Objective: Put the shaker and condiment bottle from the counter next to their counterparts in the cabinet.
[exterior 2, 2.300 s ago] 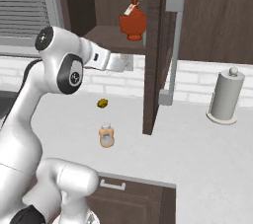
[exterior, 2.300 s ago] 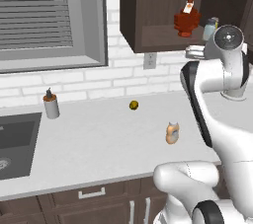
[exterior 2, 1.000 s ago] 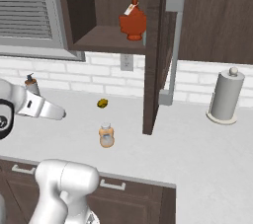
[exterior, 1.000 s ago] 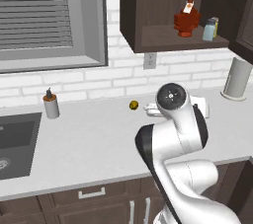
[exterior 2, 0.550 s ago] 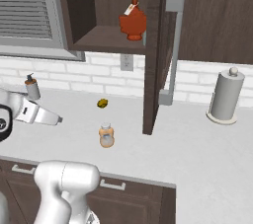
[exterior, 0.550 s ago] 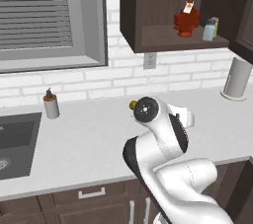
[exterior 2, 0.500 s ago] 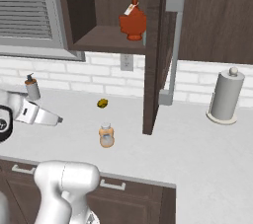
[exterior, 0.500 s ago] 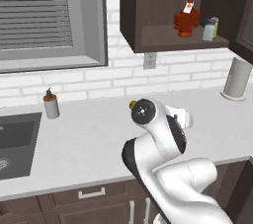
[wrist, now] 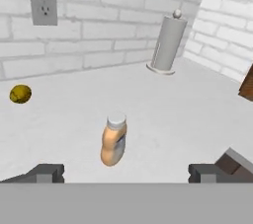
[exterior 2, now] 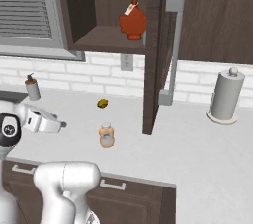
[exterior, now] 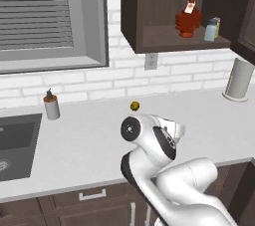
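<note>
1. The step in hand looks like the reach for the condiment bottle, which stands upright on the counter, nearer the front edge than the brick wall at the back edge and just left of the open cabinet door.
2. The gripper is spread wide and holds nothing; in the hand view its two tips flank the bottle with room on both sides, so the line looks good.
3. Advance level and low, keeping the bottle centred between the tips, and close on the orange body below the cream cap (the narrower waist would probably seat the pads best).
4. Avoid nudging it first: it is small and squat-topped, and a push could tip it.
5. Lift straight before swinging toward the cabinet, minding the door edge close by.
6. The pale blue shaker already sits on the cabinet shelf beside the dark red bottle, so the free spot next to that red bottle is the likely target.
7. The small yellow object near the back edge is well apart.
</note>
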Robot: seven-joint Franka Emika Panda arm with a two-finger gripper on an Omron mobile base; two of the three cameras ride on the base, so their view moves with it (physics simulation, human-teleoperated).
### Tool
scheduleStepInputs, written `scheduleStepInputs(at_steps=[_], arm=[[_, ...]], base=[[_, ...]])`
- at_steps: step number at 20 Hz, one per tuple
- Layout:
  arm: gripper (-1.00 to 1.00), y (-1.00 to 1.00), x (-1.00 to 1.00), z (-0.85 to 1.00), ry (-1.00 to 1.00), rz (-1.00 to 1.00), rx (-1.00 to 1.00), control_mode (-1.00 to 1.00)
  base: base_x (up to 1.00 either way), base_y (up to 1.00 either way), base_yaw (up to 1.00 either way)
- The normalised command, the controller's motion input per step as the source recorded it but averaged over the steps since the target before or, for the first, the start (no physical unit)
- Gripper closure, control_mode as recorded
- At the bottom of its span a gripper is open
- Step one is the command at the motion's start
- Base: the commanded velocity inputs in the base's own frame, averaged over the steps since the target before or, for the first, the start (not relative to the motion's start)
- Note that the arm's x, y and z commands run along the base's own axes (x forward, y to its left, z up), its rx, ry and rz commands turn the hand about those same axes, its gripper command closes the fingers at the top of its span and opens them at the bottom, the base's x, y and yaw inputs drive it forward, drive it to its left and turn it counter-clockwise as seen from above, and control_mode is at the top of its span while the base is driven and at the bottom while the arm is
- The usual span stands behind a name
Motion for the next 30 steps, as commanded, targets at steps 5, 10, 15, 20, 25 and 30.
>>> scheduleStepInputs(at_steps=[5,10,15,20,25,30], arm=[[-1.00,-0.45,0.00,-0.46,-0.23,0.00,0.00,-1.00],[-1.00,-0.20,-0.03,-0.51,-0.21,0.02,-0.03,-1.00],[-1.00,-0.27,0.00,-0.62,-0.28,0.03,-0.03,-1.00],[-1.00,-0.44,0.00,-0.44,-0.23,0.00,0.00,-1.00],[-1.00,-0.45,0.00,-0.35,-0.16,0.00,0.00,-1.00],[-1.00,-0.30,0.20,-0.12,-0.04,0.00,0.00,-1.00]], base=[[0.00,0.00,0.00],[0.00,0.00,0.00],[0.00,0.00,0.00],[0.00,0.00,0.00],[0.00,0.00,0.00],[0.00,0.00,0.00]])
